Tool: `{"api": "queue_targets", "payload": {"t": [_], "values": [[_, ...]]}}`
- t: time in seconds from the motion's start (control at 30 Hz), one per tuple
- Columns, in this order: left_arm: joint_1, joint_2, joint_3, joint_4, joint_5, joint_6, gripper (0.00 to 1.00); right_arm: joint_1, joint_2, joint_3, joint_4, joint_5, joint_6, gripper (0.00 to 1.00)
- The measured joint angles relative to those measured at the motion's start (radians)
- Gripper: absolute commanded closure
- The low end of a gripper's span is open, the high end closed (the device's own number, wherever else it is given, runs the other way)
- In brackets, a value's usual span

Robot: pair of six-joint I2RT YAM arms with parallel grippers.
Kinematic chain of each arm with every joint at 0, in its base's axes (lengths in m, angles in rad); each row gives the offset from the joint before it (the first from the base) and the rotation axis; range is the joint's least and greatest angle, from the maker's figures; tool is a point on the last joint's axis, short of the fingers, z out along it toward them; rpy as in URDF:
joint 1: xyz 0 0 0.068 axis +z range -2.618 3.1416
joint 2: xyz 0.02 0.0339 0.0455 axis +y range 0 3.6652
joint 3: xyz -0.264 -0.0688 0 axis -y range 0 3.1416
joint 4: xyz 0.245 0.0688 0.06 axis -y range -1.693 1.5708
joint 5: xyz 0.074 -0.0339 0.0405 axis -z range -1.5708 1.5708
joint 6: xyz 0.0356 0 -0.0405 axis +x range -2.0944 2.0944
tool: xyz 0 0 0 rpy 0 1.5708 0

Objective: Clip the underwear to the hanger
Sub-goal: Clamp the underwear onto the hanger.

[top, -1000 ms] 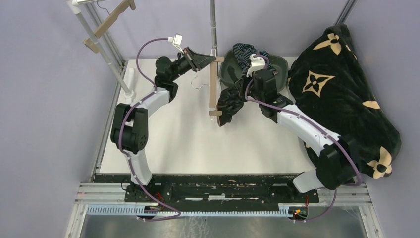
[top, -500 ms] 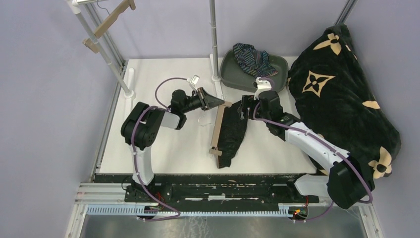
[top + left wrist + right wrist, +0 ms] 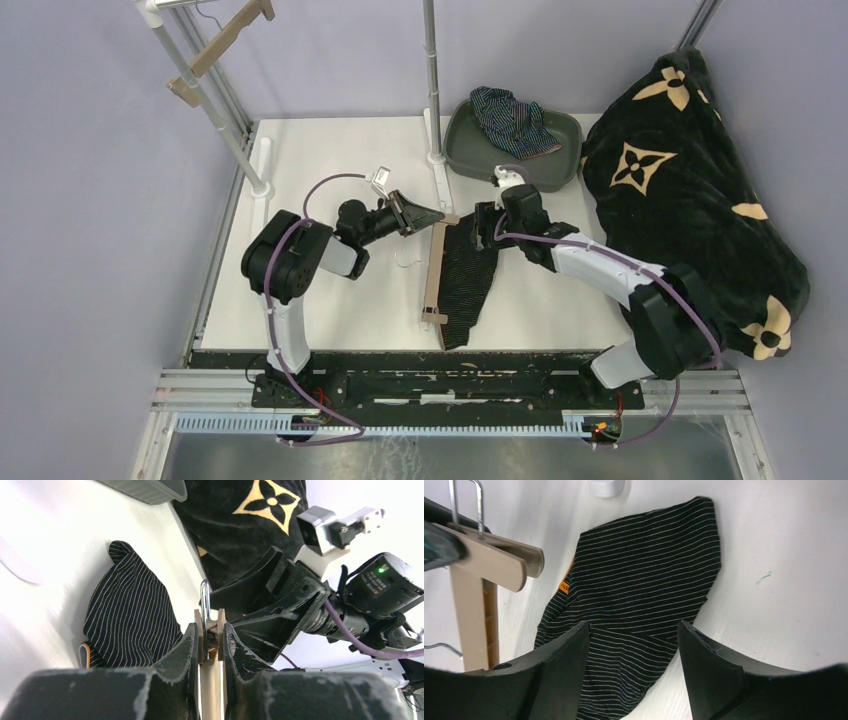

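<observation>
The black pinstriped underwear (image 3: 466,278) lies flat on the white table, next to the right side of the wooden hanger (image 3: 434,275). My left gripper (image 3: 432,214) is shut on the hanger's upper clip (image 3: 198,619), its fingers pressing the clip's two wooden paddles. My right gripper (image 3: 482,228) hovers open over the underwear's upper corner (image 3: 639,590), with cloth showing between the spread fingers but not pinched. In the right wrist view the hanger (image 3: 471,605) sits at the left. A navy striped underwear (image 3: 510,118) lies in the grey tray (image 3: 563,160).
A big black blanket with tan flowers (image 3: 690,190) is heaped along the right side. A metal rack pole (image 3: 432,80) rises behind the hanger. A second wooden hanger (image 3: 220,45) hangs on the rail at the back left.
Both arms came down and nearer from beside the tray. The pinstriped underwear now lies on the table, and my left gripper holds the hanger above the table. My right gripper opened and let go of the underwear.
</observation>
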Motion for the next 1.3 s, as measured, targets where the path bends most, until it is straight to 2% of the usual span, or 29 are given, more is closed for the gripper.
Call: {"api": "queue_targets", "payload": {"t": [0.37,0.6,0.83,0.93,1.0,1.03,1.1,1.2,1.3], "values": [[0.002,0.003,-0.032,0.102,-0.053,-0.046,0.97,0.075,0.186,0.061,0.105,-0.003,0.0,0.35],[0.016,0.011,-0.043,0.12,-0.065,-0.063,0.97,0.135,0.32,0.155,0.159,0.029,-0.01,0.41],[0.038,0.026,-0.048,0.136,-0.082,-0.079,0.97,0.15,0.391,0.167,0.193,0.055,-0.01,0.46],[0.043,0.027,-0.052,0.137,-0.088,-0.08,0.97,0.151,0.401,0.167,0.2,0.066,-0.01,0.56],[0.046,0.027,-0.052,0.137,-0.096,-0.08,0.97,0.152,0.406,0.17,0.204,0.078,-0.011,0.72],[0.048,0.028,-0.053,0.14,-0.098,-0.08,0.97,0.153,0.41,0.173,0.204,0.086,-0.01,0.84],[0.053,0.029,-0.054,0.142,-0.099,-0.081,0.97,0.153,0.416,0.176,0.203,0.106,-0.015,0.95],[0.055,0.029,-0.061,0.155,-0.094,-0.089,0.97,0.152,0.423,0.179,0.201,0.142,-0.008,0.99],[0.055,0.029,-0.065,0.164,-0.088,-0.09,0.97,0.15,0.421,0.178,0.202,0.183,-0.002,1.0]]}}
